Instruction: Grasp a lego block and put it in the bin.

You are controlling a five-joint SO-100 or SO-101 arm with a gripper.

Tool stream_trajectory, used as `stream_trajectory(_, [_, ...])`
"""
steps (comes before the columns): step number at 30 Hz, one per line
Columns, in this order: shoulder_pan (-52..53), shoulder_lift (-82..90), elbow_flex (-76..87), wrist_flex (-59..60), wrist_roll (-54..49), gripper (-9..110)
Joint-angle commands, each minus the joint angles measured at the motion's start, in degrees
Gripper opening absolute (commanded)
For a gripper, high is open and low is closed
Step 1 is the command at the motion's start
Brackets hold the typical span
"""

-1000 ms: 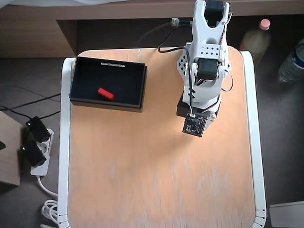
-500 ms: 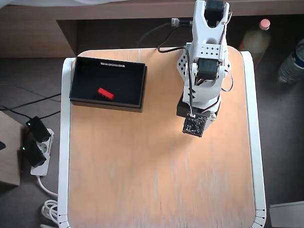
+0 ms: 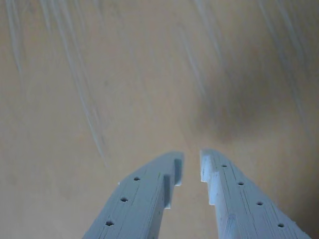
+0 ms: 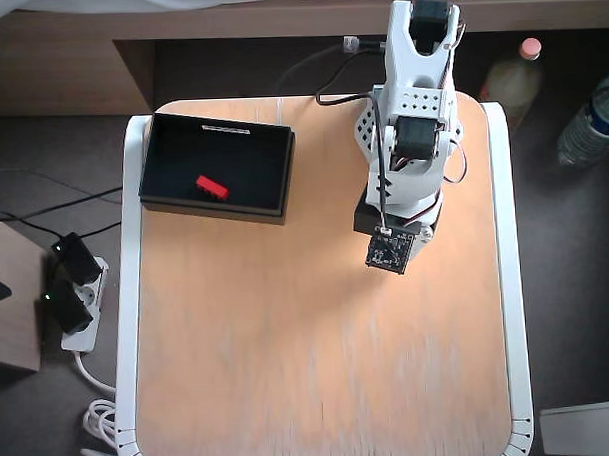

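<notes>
Since the red lego block (image 4: 211, 187) already lies inside the black bin (image 4: 168, 198), well off to the hand's (image 3: 191, 167) side, the hand hangs nearly closed, empty, over bare bench (image 4: 319, 368).

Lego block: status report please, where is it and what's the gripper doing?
Gripper empty, nearly shut, narrow gap, over bare table. Lego block lying inside the bin. Nothing in the way.

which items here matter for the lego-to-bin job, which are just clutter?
Job:
small red studded lego block, lying inside
shallow black rectangular bin
white two-finger gripper, empty, nearly closed

Clutter:
two plastic bottles on floor
white power strip with black plugs
</notes>
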Motion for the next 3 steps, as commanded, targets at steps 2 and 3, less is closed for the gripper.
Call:
stream_trajectory(2, [-1.58,5.10,8.88,0.53,-0.26,3])
stream_trajectory(3, [-1.58,5.10,8.88,0.53,-0.26,3])
